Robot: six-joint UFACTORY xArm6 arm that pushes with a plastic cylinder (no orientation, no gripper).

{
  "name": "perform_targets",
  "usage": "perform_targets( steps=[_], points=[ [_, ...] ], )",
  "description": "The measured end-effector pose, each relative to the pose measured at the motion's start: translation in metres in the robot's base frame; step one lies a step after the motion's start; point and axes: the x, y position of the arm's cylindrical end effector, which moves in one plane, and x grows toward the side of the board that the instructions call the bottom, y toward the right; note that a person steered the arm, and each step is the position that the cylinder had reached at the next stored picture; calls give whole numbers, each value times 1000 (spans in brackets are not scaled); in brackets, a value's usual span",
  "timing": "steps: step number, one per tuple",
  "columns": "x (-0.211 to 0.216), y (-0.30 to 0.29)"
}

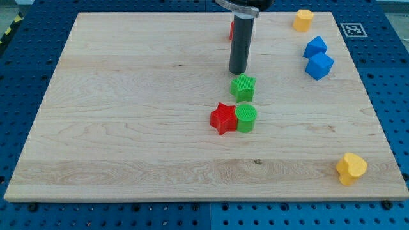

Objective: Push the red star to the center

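Note:
The red star (223,118) lies near the middle of the wooden board (128,96), touching a green round block (246,118) on its right. A green star-like block (243,87) sits just above that pair. My tip (238,72) is just above the green star-like block, close to its top edge, and well above the red star. A small red block (231,30) shows partly behind the rod near the view's top.
A yellow block (303,20) is at the top right. Two blue blocks (314,46) (319,66) sit below it on the right. Another yellow block (351,168) is at the bottom right corner.

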Motion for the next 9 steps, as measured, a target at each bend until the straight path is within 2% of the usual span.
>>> perform_targets(
  steps=[1,3,4,5,6,7,8,9],
  points=[
    [5,0],
    [59,0],
    [62,0],
    [21,0],
    [-50,2],
    [-79,32],
    [-80,66],
    [-104,75]
  ],
)
